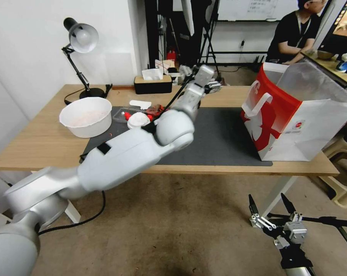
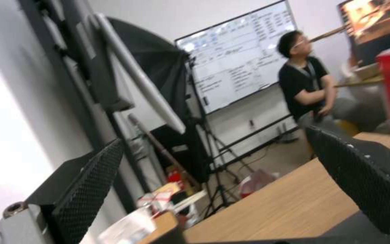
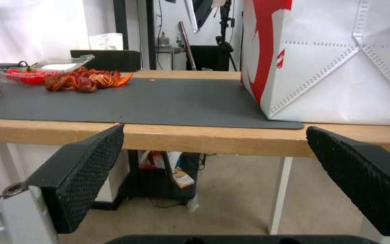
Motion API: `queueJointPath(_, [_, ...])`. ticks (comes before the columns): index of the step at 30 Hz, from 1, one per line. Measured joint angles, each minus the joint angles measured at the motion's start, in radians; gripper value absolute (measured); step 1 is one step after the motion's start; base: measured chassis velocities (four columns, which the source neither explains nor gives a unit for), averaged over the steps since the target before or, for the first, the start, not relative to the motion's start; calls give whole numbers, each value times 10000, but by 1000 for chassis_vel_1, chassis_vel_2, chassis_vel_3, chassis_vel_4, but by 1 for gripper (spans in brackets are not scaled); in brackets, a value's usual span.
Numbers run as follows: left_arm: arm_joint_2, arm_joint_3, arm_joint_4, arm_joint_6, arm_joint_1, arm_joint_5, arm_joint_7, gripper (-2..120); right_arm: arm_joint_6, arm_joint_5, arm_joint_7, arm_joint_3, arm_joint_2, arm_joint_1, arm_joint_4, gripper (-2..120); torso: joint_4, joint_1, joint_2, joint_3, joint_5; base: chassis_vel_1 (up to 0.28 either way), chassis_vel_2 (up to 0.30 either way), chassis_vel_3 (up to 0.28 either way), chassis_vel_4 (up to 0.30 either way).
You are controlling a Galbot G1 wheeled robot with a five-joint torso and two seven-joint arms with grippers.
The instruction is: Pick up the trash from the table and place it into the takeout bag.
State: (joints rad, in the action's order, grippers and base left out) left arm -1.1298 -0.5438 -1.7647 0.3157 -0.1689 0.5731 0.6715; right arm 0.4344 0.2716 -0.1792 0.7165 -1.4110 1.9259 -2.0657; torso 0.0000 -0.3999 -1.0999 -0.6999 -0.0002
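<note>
Trash-clearing looks to be between picks: the left gripper (image 1: 213, 86) hangs above the far edge of the worktop (image 1: 35, 142), jaws spread wide with nothing between them. What trash I can make out, a white-lidded cup (image 1: 138, 120), sits on the mat's far left part beside the red shells (image 3: 86, 80). Next the arm must swing back there. Takeout bag (image 1: 296, 126) stands open at the right end. Right gripper (image 1: 275, 216) waits below the near edge, jaws open and empty
</note>
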Motion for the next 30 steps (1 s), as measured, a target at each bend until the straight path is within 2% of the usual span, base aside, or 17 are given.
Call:
queueJointPath(9, [1131, 1062, -488, -453, -1626, -503, 9, 100, -38, -62, -2, -112, -52, -61, 88, 100, 0, 0, 0, 0, -1, 0, 0, 0, 0])
queueJointPath(12, [1672, 1972, -1003, -604, -2780, -792, 3, 100, -32, -88, -11, -134, -41, -57, 91, 100, 0, 0, 0, 0, -1, 0, 0, 0, 0])
queueJointPath(13, [1672, 1972, -1003, -604, -2780, -792, 3, 100, -32, -88, -11, -134, -41, -57, 91, 100, 0, 0, 0, 0, -1, 0, 0, 0, 0])
queueJointPath(16, [1951, 3045, -1535, -641, -3805, -850, -3, 100, -18, -92, -13, -132, -4, -31, 90, 100, 0, 0, -1, 1, -1, 0, 0, 0, 0])
queueJointPath(17, [1951, 3045, -1535, -641, -3805, -850, -3, 100, -18, -92, -13, -132, -4, -31, 90, 100, 0, 0, -1, 1, -1, 0, 0, 0, 0])
queueJointPath(20, [2221, 4063, -2124, -790, -5091, -934, -99, 100, 60, -90, -23, -112, 64, 38, 86, 100, 0, 0, 0, 1, 0, 0, 0, 0, 0])
queueJointPath(21, [2221, 4063, -2124, -790, -5091, -934, -99, 100, 60, -90, -23, -112, 64, 38, 86, 100, 0, 0, 0, 1, 0, 0, 0, 0, 0])
queueJointPath(24, [2412, 5055, -2644, -998, -6562, -1115, -273, 100, 121, -87, -45, -108, 120, 112, 43, 100, -1, 1, -1, 0, 0, 0, 0, 0, 0])
queueJointPath(25, [2412, 5055, -2644, -998, -6562, -1115, -273, 100, 121, -87, -45, -108, 120, 112, 43, 100, -1, 1, -1, 0, 0, 0, 0, 0, 0])
queueJointPath(28, [2546, 5976, -3070, -1389, -7884, -1463, -548, 100, 122, -87, -55, -151, 151, 94, 21, 100, 0, 1, -1, 0, 3, 0, 0, 0, 0])
queueJointPath(30, [2566, 6215, -3180, -1591, -8261, -1530, -663, 100, 120, -88, -57, -159, 157, 86, 21, 100, 0, 1, -1, 0, 2, 0, 0, 0, 0])
